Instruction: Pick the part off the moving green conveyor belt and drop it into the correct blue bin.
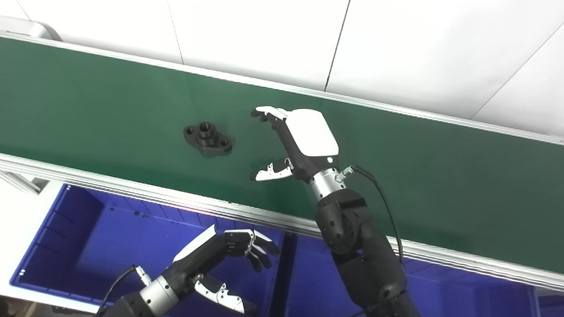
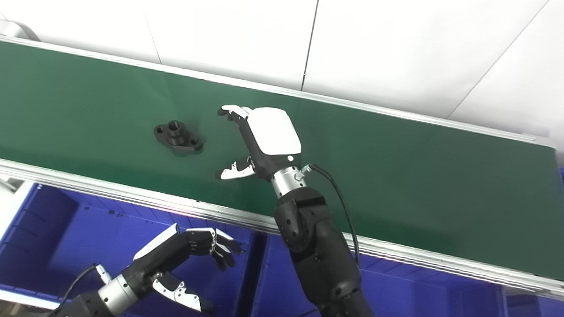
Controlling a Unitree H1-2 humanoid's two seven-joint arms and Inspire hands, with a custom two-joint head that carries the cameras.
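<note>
The green conveyor belt (image 1: 404,162) ran slantwise across the scene and served as the landmark; along its near edge, lower down, sat the blue bins (image 1: 72,245), one under the belt's left stretch and another (image 1: 469,296) to the right of it, and what could be seen of their insides showed no parts, though the arms hid some of the floor; the right hand (image 1: 282,144) hovered over the middle of the belt, fingers (image 1: 267,112) spread wide with the thumb held apart, gripping nothing; the left hand (image 1: 222,264) hung below the belt's near edge over the left bin, its fingers loosely curled and apart, likewise empty; the part (image 1: 207,138), a small black flange with a raised hub and bolt holes, lay flat on the belt just left of the right hand, near but not touching. To take it well, the right hand would probably do best to keep spread, let the part arrive between thumb and fingers, then close across the hub rather than the thin flange; which bin is correct cannot be told from here.
</note>
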